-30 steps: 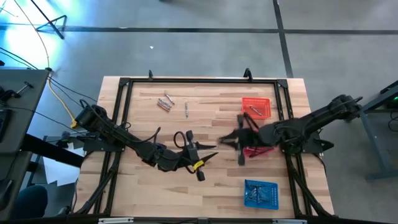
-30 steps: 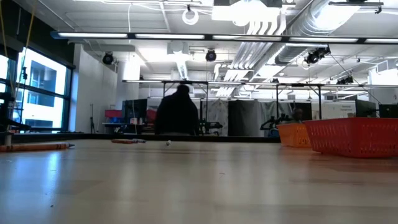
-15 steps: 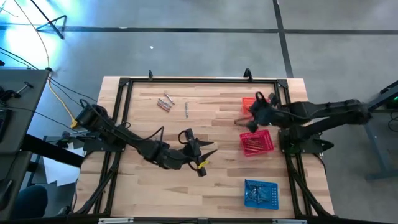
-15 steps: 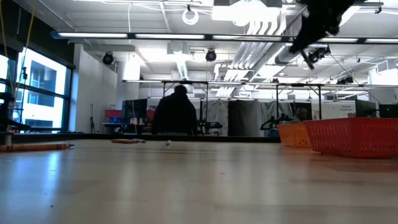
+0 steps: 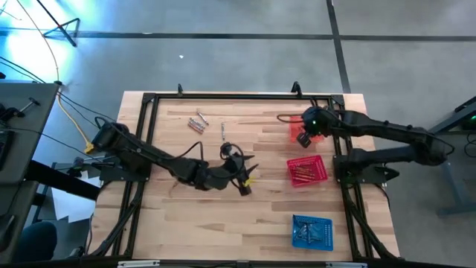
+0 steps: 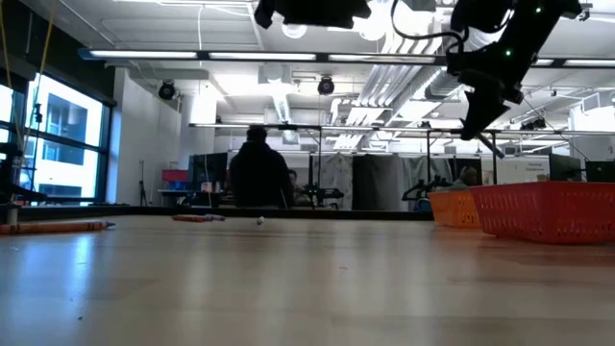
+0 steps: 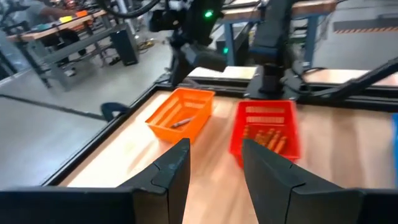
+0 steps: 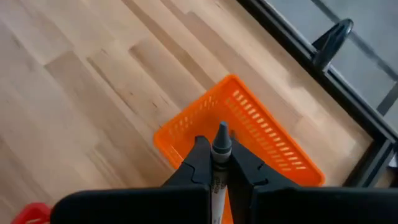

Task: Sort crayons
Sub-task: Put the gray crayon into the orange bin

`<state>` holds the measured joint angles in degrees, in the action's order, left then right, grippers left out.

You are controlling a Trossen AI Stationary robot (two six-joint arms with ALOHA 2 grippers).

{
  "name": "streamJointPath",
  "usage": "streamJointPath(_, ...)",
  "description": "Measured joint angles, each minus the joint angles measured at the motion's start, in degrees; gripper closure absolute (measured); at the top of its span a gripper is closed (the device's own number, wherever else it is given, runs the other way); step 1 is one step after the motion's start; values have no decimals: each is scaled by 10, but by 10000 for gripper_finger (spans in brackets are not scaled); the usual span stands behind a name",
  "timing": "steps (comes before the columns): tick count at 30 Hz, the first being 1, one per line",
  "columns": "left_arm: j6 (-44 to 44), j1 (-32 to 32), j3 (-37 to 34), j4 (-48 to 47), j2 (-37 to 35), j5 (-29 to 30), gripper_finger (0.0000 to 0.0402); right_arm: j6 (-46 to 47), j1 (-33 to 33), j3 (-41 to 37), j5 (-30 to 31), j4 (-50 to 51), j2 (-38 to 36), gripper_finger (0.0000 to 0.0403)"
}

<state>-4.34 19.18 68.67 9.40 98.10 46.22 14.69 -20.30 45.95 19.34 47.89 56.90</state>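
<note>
At center frame the left gripper (image 5: 249,179) hangs with fingers spread and empty, while at upper right the right gripper (image 8: 219,163) pinches a grey crayon (image 8: 220,142) above the orange basket (image 8: 261,134).

Your high camera looks straight down on the whole table (image 5: 245,216) from far up. Your low camera sits at table height and looks flat across the wood into the room. Your left wrist camera looks across the table at the orange basket (image 7: 180,115) and red basket (image 7: 266,127). Your right wrist camera looks down, close above that same orange basket.
</note>
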Motion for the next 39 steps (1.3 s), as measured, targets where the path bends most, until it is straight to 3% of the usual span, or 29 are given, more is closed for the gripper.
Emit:
streamJointPath(8, 10, -37, 0, -6, 0, 0, 270, -62, -95, 0, -47, -29, 3, 400)
streamJointPath(14, 24, -46, 0, -6, 0, -5, 270, -80, -140, 0, -105, -67, 50, 400)
streamJointPath(26, 40, -46, 0, -6, -3, -5, 270, -98, -150, 0, -108, -64, 154, 395)
streamJointPath(35, 51, -45, 0, -5, -7, 13, 270, -102, -150, 0, -105, -63, 188, 391)
streamJointPath(39, 51, -45, 0, -6, -7, 13, 270, -97, -150, 0, -105, -58, 189, 370)
